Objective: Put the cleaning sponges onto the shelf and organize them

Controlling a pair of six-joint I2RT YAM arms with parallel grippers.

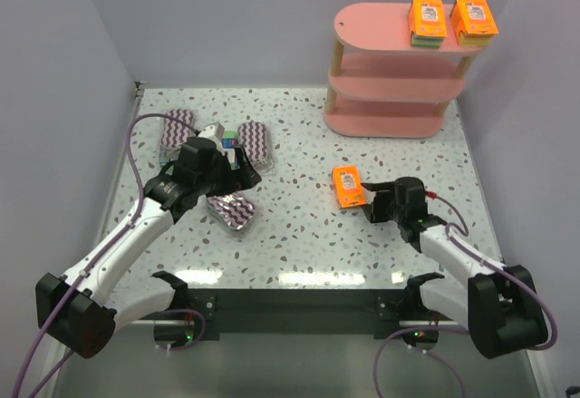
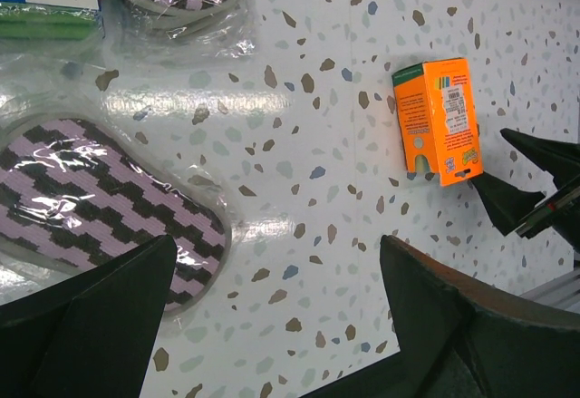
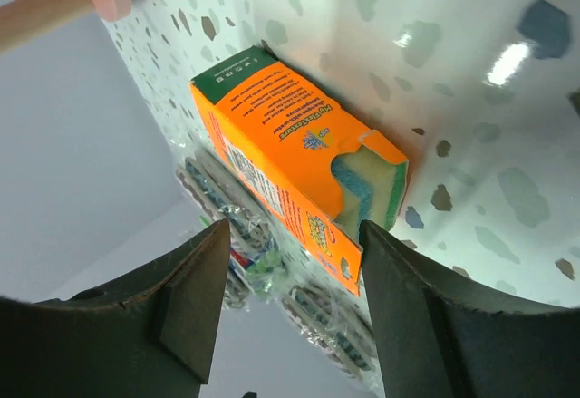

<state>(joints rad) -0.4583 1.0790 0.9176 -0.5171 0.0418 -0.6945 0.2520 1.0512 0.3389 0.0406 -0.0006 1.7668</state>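
An orange sponge pack [image 1: 346, 186] lies flat on the table. My right gripper [image 1: 367, 200] is open and straddles its near end [image 3: 281, 135], with the right finger at the pack's edge and a gap on the left. Two more orange packs [image 1: 427, 19] [image 1: 475, 19] sit on the top board of the pink shelf [image 1: 381, 40]. My left gripper [image 1: 243, 176] hangs open over bare table [image 2: 276, 253], its left finger beside a purple zigzag sponge [image 2: 100, 208]. Other purple sponges [image 1: 177, 128] [image 1: 255, 140] and blue-green boxes [image 1: 217, 135] lie around it.
The shelf's two lower boards [image 1: 385, 85] show nothing on them. A wooden shelf post [image 3: 45, 8] appears at the top left of the right wrist view. The right gripper's fingers [image 2: 526, 180] reach the orange pack [image 2: 437, 121] in the left wrist view. Walls enclose the table.
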